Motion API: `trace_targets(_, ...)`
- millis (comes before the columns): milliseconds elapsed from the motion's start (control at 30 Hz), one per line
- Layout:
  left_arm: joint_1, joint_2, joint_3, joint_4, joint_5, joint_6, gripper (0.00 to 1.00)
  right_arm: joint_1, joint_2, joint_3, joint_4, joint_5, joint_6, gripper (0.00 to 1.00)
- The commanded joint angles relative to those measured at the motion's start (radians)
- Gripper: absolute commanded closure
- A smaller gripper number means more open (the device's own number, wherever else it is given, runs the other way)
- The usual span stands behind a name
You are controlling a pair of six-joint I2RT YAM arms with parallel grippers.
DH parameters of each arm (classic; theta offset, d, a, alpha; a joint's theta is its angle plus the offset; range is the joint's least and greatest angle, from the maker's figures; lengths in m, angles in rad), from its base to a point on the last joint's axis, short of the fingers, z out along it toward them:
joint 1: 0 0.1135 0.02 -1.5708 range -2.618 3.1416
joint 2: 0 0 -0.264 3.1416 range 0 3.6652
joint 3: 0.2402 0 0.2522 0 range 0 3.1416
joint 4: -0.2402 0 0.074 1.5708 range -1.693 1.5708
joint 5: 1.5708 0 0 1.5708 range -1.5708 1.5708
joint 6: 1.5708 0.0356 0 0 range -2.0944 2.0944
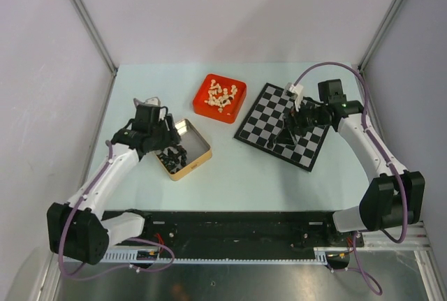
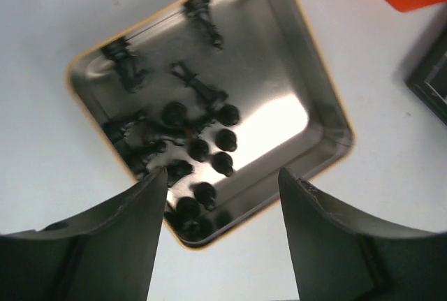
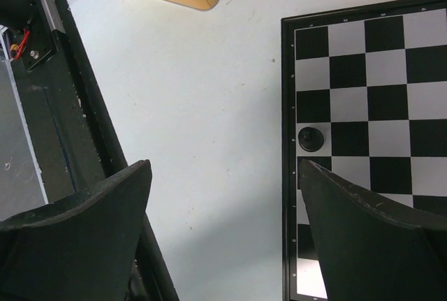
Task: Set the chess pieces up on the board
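Grey walls close in a pale tabletop (image 1: 230, 168), with a black rail along its near edge at the bottom of the overhead view.

At the left of that view the left arm (image 1: 105, 175) reaches up and inward, and the left jaws hang over a shallow metal tin (image 1: 202, 158) with a tan outer rim. From the left wrist the jaws stand apart, their dark tips framing the tin's near corner from above. The black chess pieces (image 2: 199, 149) lie loose inside the tin. Most are bunched toward the lower left of the wrist view, and three lie on their sides nearer the upper left.

Just right of the tin and higher in the overhead view sits a red tray (image 1: 202, 102) with a heap of cream pieces (image 1: 222, 95).

Further right lies the board (image 1: 269, 116), turned at an angle to the tabletop's edges. The right arm (image 1: 370, 147) curves in from the lower right, so the right jaws hover over the board's near side. In the right wrist view they are apart, one tip over bare tabletop and the other over the board's edge. One black pawn (image 3: 310, 138) stands upright on a light square in the board's outermost file, beside the dark border.
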Motion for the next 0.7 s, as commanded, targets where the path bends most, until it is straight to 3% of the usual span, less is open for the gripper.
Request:
trace_targets(0, 0.067, 0.006, -0.027, 0.031, -0.018, 0.041, 0.31, 0.025, 0.012, 0.039, -0.015, 0.001, -0.010, 0.08)
trace_targets(100, 0.075, 0.067, -0.018, 0.033, -0.026, 0.067, 0.32, 0.032, 0.015, 0.043, -0.015, 0.011, -0.002, 0.09)
trace_targets(300, 0.075, 0.208, 0.026, 0.051, -0.035, 0.084, 0.46, 0.042, 0.020, 0.048, -0.016, 0.033, 0.005, 0.09)
trace_targets(667, 0.075, 0.357, 0.053, 0.073, -0.087, 0.118, 0.56, 0.039, 0.024, 0.048, -0.022, 0.058, 0.005, 0.09)
